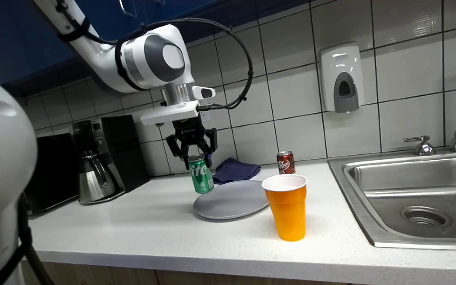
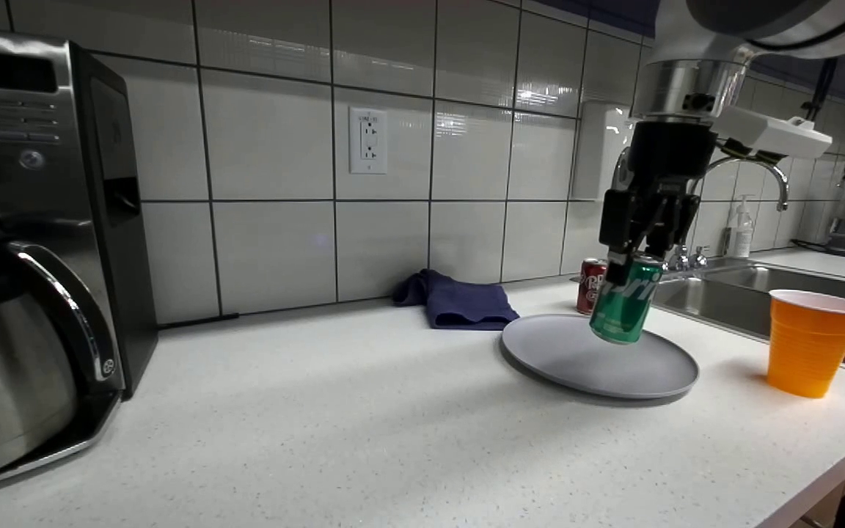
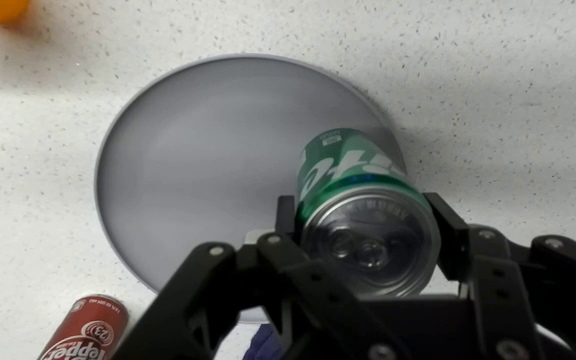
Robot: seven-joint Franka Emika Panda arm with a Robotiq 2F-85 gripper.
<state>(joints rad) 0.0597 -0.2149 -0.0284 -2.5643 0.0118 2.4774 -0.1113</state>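
My fingers (image 3: 450, 240) are pressed to both sides of the green can (image 3: 338, 165), parted only by its width, gripping near its top; I hold it tilted over the gray plate (image 2: 576, 367), close to the rim. On the wall side, the navy cloth (image 2: 466, 304) and red can (image 1: 285, 163) sit near the plate; the orange cup (image 1: 286, 211) stands nearer the front edge of the counter (image 2: 320, 425), toward the sink (image 1: 359, 206). Speckled white surface stretches wide from plate to coffee maker (image 2: 41, 191), with a tiled wall (image 2: 268, 132) and white dispenser (image 1: 341, 59) behind.
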